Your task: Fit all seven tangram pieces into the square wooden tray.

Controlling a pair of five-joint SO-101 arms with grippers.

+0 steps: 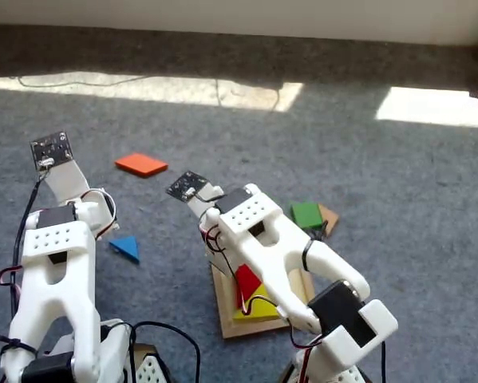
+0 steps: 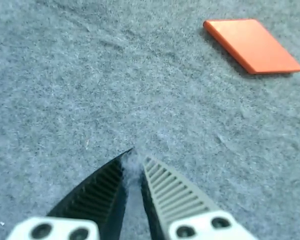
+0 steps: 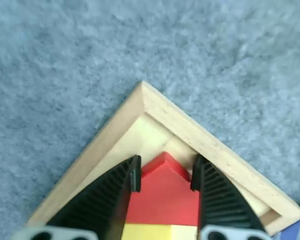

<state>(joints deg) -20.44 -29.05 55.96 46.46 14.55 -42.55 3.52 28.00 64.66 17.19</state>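
Note:
The square wooden tray [image 1: 223, 307] lies under my right arm. In the right wrist view my right gripper [image 3: 165, 172] is part open around the red triangle [image 3: 165, 192], whose tip points into a corner of the tray [image 3: 139, 100], with a yellow piece [image 3: 160, 232] just behind it. The red triangle [image 1: 246, 283] and yellow piece [image 1: 258, 313] sit inside the tray. My left gripper [image 2: 133, 156] hangs shut and empty over bare carpet, apart from the orange parallelogram [image 2: 252, 45]. A blue triangle [image 1: 126, 247] lies beside the left arm. A green piece [image 1: 306, 214] and a tan piece [image 1: 329, 218] lie right of the tray.
Grey carpet covers the whole floor, with sunlit patches [image 1: 430, 105] at the back. The orange parallelogram [image 1: 141, 164] lies between the two arms, farther back. Cables [image 1: 163, 331] trail at the arm bases.

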